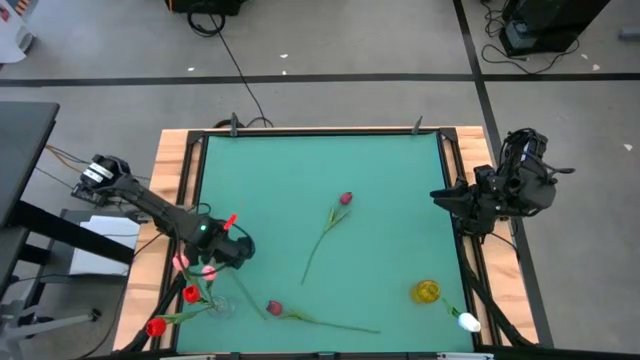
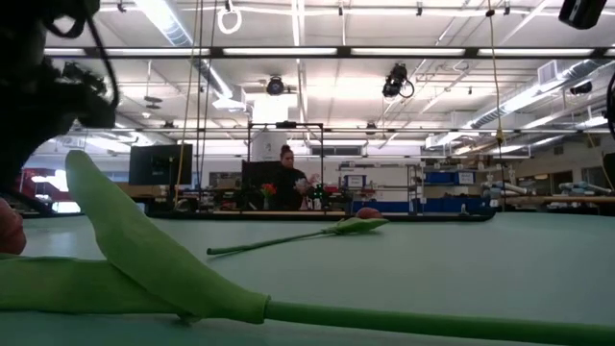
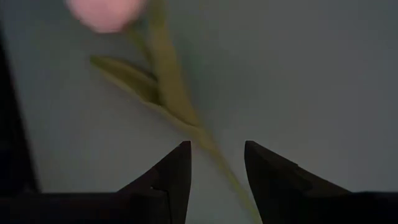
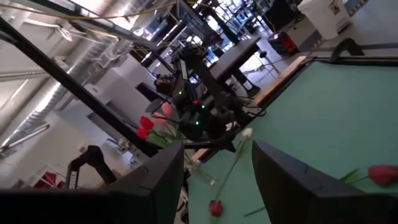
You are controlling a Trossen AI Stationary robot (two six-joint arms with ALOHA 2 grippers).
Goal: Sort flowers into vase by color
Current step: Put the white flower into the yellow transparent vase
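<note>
A pink flower [image 3: 106, 12] lies on the green mat near the table's left edge. Its stem [image 3: 214, 155] runs between the fingers of my left gripper [image 3: 216, 149], which points down over it [image 1: 232, 250] and is open. A clear glass vase [image 1: 218, 303] at the near left holds red flowers [image 1: 190, 293]. A yellow vase [image 1: 427, 291] at the near right has a white flower [image 1: 467, 321] beside it. Two dark-headed flowers lie on the mat, one mid-table [image 1: 345, 198] and one near the front [image 1: 275, 308]. My right gripper [image 4: 217, 149] waits open at the right edge [image 1: 445, 195].
The table's wooden rim and black frame [image 1: 190, 180] run close beside my left gripper. In the low view the near flower's big leaf [image 2: 144, 250] fills the foreground. A person [image 2: 288, 173] stands far behind the table. Bare mat [image 1: 400, 170] stretches across the far half, except where the mid-table flower reaches into it.
</note>
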